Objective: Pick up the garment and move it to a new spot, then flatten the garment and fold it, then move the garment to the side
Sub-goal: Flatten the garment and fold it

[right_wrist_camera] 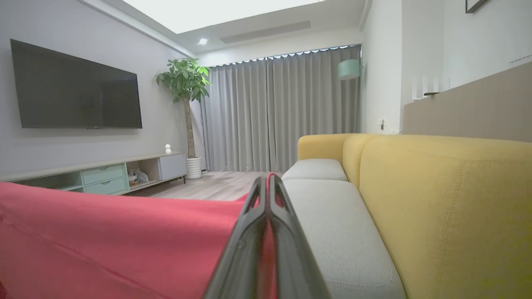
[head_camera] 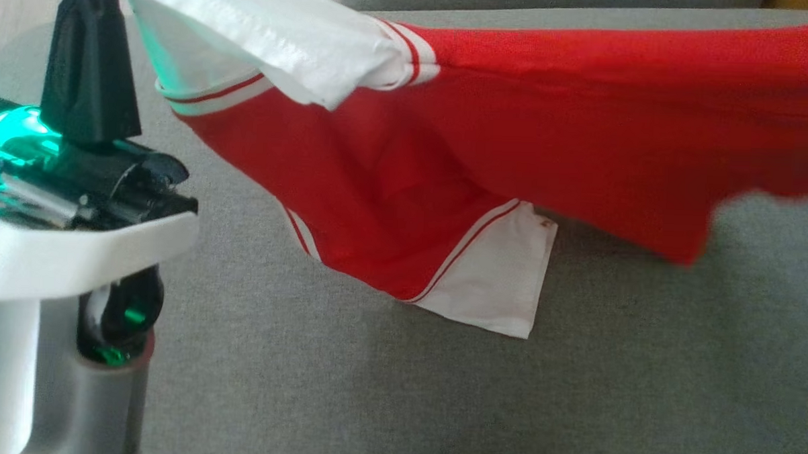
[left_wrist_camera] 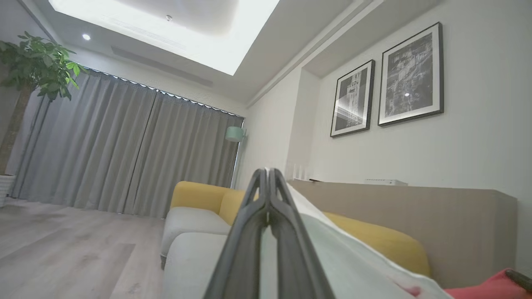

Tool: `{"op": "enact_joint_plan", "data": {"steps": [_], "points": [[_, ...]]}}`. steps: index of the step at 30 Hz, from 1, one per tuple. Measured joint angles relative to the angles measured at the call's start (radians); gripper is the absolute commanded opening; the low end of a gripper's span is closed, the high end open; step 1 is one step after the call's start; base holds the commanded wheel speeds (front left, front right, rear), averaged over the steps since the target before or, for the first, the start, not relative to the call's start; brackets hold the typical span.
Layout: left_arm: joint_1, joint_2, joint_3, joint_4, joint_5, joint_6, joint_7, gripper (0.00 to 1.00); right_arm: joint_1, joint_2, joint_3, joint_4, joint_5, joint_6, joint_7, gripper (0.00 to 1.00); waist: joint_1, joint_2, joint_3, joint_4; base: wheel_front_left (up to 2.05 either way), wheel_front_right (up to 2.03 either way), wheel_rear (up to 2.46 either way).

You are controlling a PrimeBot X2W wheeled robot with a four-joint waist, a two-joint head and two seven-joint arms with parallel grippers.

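1. Left gripper (head_camera: 89,1): both dark fingers stand upright and are pressed flat together. Its own wrist view (left_wrist_camera: 268,174) shows no gap at the tips.
2. It pinches the white sleeve (head_camera: 276,28) of the red shirt (head_camera: 528,137). In the left wrist view the white cloth (left_wrist_camera: 345,253) leaves the fingers just beside the tips and falls away to their right.
3. Right gripper (right_wrist_camera: 268,180): fingers closed tip to tip. Red cloth (right_wrist_camera: 124,245) shows between them lower down and spreads off to their left, so this hand grips the body of the shirt.
4. The shirt hangs stretched between the two hands, and its top edge runs taut from the left gripper across the head view.
5. The shirt sags lowest below the span and nearer the left gripper. There a second white sleeve (head_camera: 503,284) with red stripe trim droops to the grey seat cushion (head_camera: 371,400). Whether it touches cannot be told.
6. The cushion lies under both hands. In the right wrist view it extends ahead of the fingers (right_wrist_camera: 332,224), with the yellow backrest (right_wrist_camera: 436,199) to their right.
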Motion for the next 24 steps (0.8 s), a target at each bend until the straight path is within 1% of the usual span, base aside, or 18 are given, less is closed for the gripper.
{"op": "enact_joint_plan", "data": {"steps": [1, 3, 6, 8, 10, 12, 14, 16, 20, 21, 22, 24], "points": [[0.003, -0.001, -0.002, -0.025, -0.018, 0.000, 0.014, 0.00, 0.022, 0.009, -0.035, -0.037, -0.003, 0.000, 0.022, 0.00, 0.0000, 0.0000, 0.002, 0.001, 0.00, 0.00, 0.00], [0.004, -0.002, -0.003, -0.056, -0.051, 0.001, 0.047, 0.00, 0.048, 0.030, -0.071, -0.094, -0.024, 0.000, 0.080, 0.00, 0.0001, 0.0000, 0.009, 0.004, 0.00, 0.00, 0.00], [0.002, 0.001, -0.012, -0.047, -0.071, 0.010, 0.107, 0.00, 0.051, 0.081, -0.075, -0.096, -0.032, 0.000, 0.183, 0.00, 0.0001, 0.0000, 0.023, 0.013, 0.00, 0.00, 0.00], [-0.003, 0.002, -0.026, 0.001, -0.084, 0.011, 0.143, 0.00, 0.042, 0.101, -0.035, -0.038, -0.043, 0.000, 0.248, 0.00, 0.0002, 0.0000, 0.035, 0.020, 0.00, 0.00, 0.00], [-0.017, 0.002, -0.052, 0.063, -0.090, 0.011, 0.169, 0.00, 0.012, 0.126, 0.021, 0.050, -0.040, 0.000, 0.286, 0.00, 0.0002, 0.0000, 0.054, 0.028, 0.00, 0.00, 0.00], [-0.039, 0.002, -0.083, 0.128, -0.090, 0.010, 0.178, 0.00, -0.046, 0.151, 0.085, 0.149, -0.007, 0.000, 0.321, 0.00, 0.0003, 0.0000, 0.076, 0.038, 0.00, 0.00, 0.00], [-0.064, 0.001, -0.112, 0.188, -0.090, 0.009, 0.179, 0.00, -0.116, 0.166, 0.140, 0.242, 0.013, 0.000, 0.324, 0.00, 0.0003, 0.0000, 0.102, 0.049, 0.00, 0.00, 0.00], [-0.093, 0.000, -0.137, 0.246, -0.087, 0.008, 0.163, 0.00, -0.189, 0.168, 0.187, 0.331, 0.025, 0.000, 0.320, 0.00, 0.0004, 0.0000, 0.130, 0.062, 0.00, 0.00, 0.00], [-0.141, -0.002, -0.166, 0.350, -0.049, 0.000, 0.083, 0.00, -0.300, 0.164, 0.305, 0.456, 0.026, 0.000, 0.228, 0.00, 0.0005, -0.0001, 0.181, 0.088, 0.00, 0.00, 0.00], [-0.148, -0.003, -0.171, 0.373, -0.041, 0.000, 0.061, 0.00, -0.317, 0.162, 0.324, 0.486, 0.026, 0.000, 0.202, 0.11, 0.0005, -0.0001, 0.190, 0.094, 0.00, 0.00, 0.00], [-0.153, -0.003, -0.174, 0.393, -0.033, 0.000, 0.041, 0.00, -0.328, 0.160, 0.338, 0.515, 0.026, 0.000, 0.179, 1.00, 0.0006, -0.0001, 0.199, 0.100, 0.00, 0.00, 0.00], [-0.157, -0.003, -0.179, 0.424, -0.021, 0.000, 0.002, 0.00, -0.333, 0.153, 0.348, 0.553, 0.044, 0.000, 0.135, 1.00, 0.0006, -0.0001, 0.211, 0.109, 0.00, 0.00, 0.00]]}}
